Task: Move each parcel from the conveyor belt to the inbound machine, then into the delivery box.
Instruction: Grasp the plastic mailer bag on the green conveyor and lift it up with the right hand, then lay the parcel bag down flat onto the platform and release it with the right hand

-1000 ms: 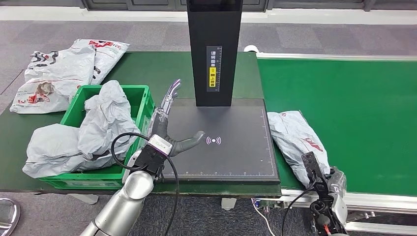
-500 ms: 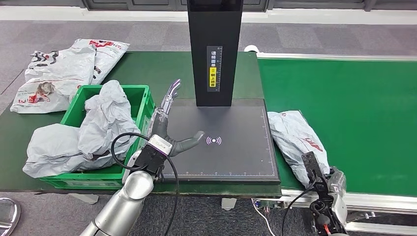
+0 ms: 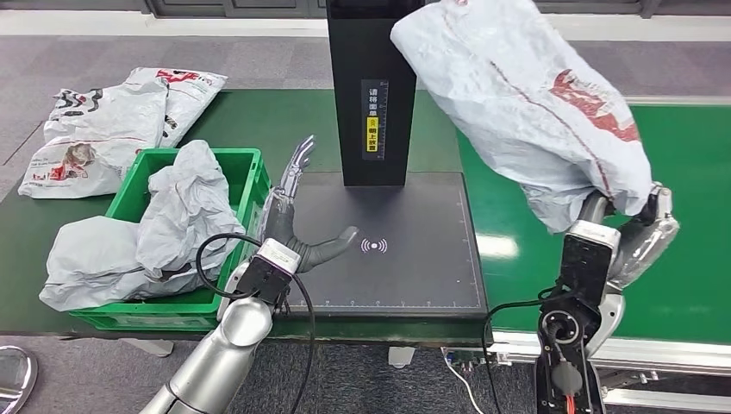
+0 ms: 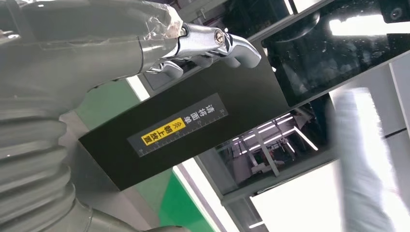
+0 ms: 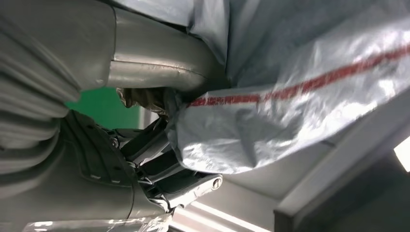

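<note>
Parcel (image 3: 526, 95) — grey poly bag, clear of the conveyor belt (image 3: 681, 172), held high over the inbound machine's (image 3: 377, 86) right side. Right hand (image 3: 634, 228) has its fingers clamped on the bag's lower edge. Left hand (image 3: 297, 220) hovers at the scan plate's (image 3: 405, 259) left edge, fingers apart, holding nothing. Delivery box (image 3: 250, 172) already holds grey bags. Likely left: set this one on the plate, then bin it.

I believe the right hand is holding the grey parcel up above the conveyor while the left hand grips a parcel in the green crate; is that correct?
Not quite: in the head view the left hand holds nothing, open over the black scanner plate. The right hand does hold the grey parcel aloft.
</note>
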